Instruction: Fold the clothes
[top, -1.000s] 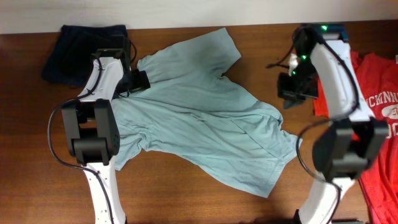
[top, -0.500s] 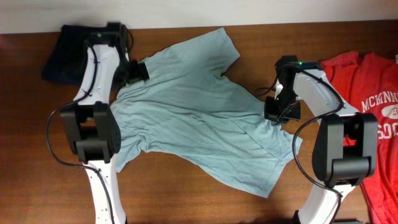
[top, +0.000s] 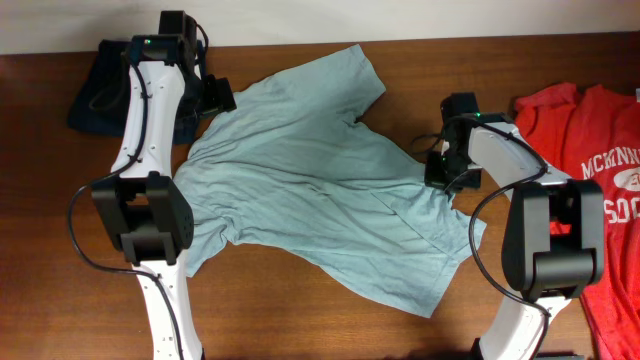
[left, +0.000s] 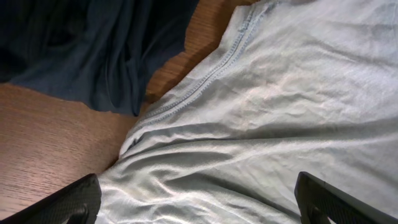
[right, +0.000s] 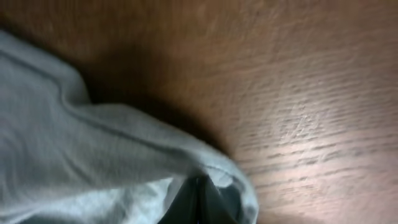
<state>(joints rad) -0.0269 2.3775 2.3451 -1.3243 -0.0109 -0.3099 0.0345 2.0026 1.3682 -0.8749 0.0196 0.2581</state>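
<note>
across the middle of the wooden surface (top: 60, 250) i have the grey-teal t-shirt (top: 320, 190) lying spread out but rumpled, with one sleeve reaching toward the far edge and its hem running down toward the near right. creases cross the body of it.

at the shirt's far left corner my left tool (top: 215, 97) hangs well above the cloth. in the left wrist view its two dark fingers (left: 74, 199) sit at the bottom corners of the frame, spread wide, with only wrinkled shirt and a stitched seam between them; nothing is gripped. just beside that corner lies a dark navy garment (top: 95, 95), bunched up at the far left of the surface, its edge close to the shirt with a strip of bare wood showing between them.

on the shirt's right edge my right tool (top: 447, 172) is down at the cloth. the right wrist view is blurred, yet the dark tips look pressed together on nothing, with a raised fold of the shirt's edge against them over bare wood.

well off to the right a red t-shirt (top: 590, 120) with white lettering lies flat, partly under the right arm, apart from the grey-teal one.
</note>
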